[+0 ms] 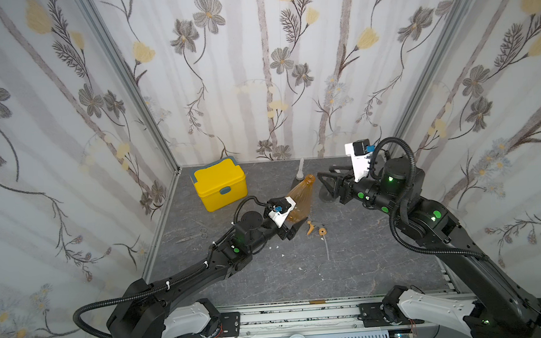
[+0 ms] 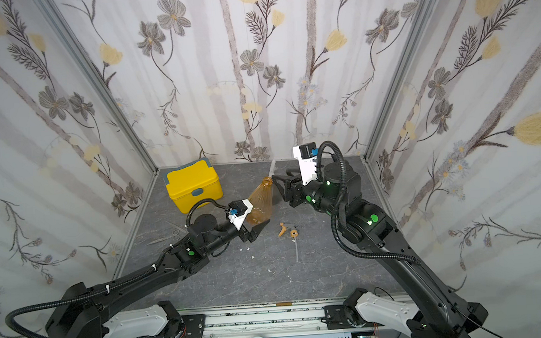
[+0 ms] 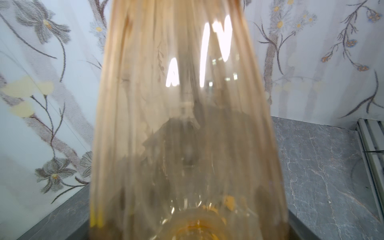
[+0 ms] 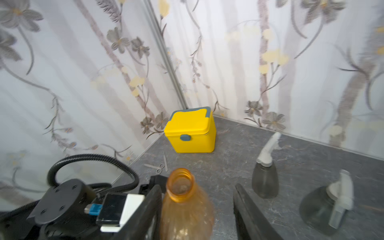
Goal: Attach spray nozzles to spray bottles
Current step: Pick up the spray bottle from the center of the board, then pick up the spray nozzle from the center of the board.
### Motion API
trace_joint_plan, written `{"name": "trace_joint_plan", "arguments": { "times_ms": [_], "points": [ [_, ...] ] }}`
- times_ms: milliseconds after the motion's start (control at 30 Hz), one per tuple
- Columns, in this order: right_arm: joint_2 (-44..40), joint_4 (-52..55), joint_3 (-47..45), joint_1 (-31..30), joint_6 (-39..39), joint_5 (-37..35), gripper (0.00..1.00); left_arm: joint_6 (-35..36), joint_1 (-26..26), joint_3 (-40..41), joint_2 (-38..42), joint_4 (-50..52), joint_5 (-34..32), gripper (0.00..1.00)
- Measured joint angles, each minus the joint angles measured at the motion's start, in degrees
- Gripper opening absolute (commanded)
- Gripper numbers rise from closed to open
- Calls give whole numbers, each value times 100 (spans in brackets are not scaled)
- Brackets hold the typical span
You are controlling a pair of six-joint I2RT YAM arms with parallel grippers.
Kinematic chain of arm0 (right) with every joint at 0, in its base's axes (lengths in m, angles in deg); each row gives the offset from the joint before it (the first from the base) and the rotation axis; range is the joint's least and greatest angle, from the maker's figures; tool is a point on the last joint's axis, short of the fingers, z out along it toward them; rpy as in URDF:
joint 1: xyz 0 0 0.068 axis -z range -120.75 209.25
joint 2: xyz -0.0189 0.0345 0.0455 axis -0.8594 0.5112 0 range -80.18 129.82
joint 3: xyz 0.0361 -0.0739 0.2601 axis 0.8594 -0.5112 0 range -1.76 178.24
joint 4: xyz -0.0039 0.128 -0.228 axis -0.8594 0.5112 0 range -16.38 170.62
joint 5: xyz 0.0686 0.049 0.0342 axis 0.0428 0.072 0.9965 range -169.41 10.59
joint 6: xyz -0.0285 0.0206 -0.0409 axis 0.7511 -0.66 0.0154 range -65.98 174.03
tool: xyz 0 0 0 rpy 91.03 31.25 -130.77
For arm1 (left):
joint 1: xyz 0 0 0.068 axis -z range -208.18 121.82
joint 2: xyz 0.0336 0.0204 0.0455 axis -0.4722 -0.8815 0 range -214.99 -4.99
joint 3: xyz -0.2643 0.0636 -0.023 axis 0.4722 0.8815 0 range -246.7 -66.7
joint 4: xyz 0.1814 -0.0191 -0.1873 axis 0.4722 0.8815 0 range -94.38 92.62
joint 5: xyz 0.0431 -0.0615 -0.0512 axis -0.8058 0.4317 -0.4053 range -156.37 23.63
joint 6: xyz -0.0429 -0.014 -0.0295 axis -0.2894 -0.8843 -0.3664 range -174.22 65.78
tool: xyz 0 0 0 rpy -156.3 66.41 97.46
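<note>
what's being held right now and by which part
Left pincer grips the amber bottle by its wide lower body; right pincer holds nothing.

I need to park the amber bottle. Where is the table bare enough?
Widest bare patch: the near table between the left arm and right arm, from the orange nozzle to the front rail, only small white scraps. Smaller: between the yellow box and the closer grey bottle. Crowded: around that and the other grey bottle; scissors lie beside the left arm.

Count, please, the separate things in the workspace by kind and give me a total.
Spray bottles: 3 (amber, grey, grey)
Loose spray nozzles: 1 (orange)
Yellow box: 1
Scissors: 1
Total: 6
</note>
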Motion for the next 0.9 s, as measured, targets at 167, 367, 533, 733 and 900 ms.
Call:
{"name": "trace_joint_plan", "arguments": {
  "times_ms": [167, 367, 533, 733, 900],
  "points": [
    [125, 256, -551, 140, -273, -1231, 42, -170, 4, 214, 485, -503, -494, 81],
    [1143, 994, -1134, 225, -382, -918, 38, -376, 31, 256, 756, -892, -879, 81],
    [1941, 1423, -1572, 304, -605, -291, 40, -400, 92, 192, 739, -903, -1106, 81],
    [3021, 1587, -1335, 621, -651, 153, 39, -398, 111, 188, 782, -901, -1193, 81],
    [3932, 1784, -942, 820, -505, 306, 37, -396, 153, 142, 785, -831, -1189, 81]
  ]
}}
